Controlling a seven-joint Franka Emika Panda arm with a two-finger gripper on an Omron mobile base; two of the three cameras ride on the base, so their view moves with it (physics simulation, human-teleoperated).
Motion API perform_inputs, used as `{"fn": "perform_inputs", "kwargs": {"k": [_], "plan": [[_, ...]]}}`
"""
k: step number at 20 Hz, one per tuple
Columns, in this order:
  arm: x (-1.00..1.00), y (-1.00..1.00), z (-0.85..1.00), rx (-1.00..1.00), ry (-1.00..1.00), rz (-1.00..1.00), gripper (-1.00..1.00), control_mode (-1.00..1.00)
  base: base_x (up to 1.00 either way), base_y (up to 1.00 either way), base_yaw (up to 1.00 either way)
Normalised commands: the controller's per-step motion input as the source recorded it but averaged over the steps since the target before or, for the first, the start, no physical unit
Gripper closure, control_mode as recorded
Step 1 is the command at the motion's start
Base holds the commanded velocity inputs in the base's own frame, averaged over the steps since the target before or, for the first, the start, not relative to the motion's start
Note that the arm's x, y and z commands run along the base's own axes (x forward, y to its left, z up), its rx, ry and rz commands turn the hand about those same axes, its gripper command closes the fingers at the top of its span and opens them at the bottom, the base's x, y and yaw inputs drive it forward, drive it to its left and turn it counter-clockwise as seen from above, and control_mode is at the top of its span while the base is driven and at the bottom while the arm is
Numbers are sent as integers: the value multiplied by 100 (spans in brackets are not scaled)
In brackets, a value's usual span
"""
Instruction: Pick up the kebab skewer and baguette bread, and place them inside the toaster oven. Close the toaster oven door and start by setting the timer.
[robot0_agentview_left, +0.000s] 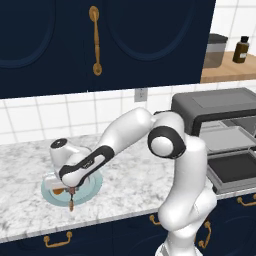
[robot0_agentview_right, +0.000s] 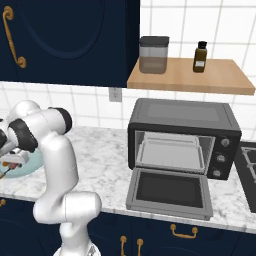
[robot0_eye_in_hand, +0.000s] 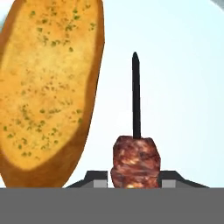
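1. Marble counter (robot0_agentview_left: 130, 185) runs across the middle of the left base view, under navy cabinets (robot0_agentview_left: 100, 40).
2. Oven (robot0_agentview_right: 182, 137) sits right of centre in the right base view, its door (robot0_agentview_right: 170, 192) dropped open.
3. Plate (robot0_agentview_left: 92, 187) lies at lower left of the left base view.
4. Baguette (robot0_eye_in_hand: 46, 87) fills the left of the hand view, on the plate.
5. Gripper (robot0_agentview_left: 72, 189) stands over the plate, jaws clamped on the skewer (robot0_eye_in_hand: 135, 162) at bottom centre of the hand view.
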Motion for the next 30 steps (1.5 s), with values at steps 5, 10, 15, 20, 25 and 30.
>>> {"fn": "perform_inputs", "kwargs": {"k": [5, 10, 15, 20, 25, 30], "plan": [[-24, -55, 60, 14, 0, -3, 100, -100, 0, 0, 0], [-40, -90, 36, 5, -3, -8, 100, -100, 0, 0, 0], [-19, -100, 40, 2, -3, -15, 100, -100, 0, 0, 0], [-10, -100, 53, 6, 0, -23, 100, -100, 0, 0, 0], [-20, -85, 51, 11, 0, -36, 100, -100, 0, 0, 0], [-32, -89, 45, 6, 0, -37, 100, -100, 0, 0, 0]]}}
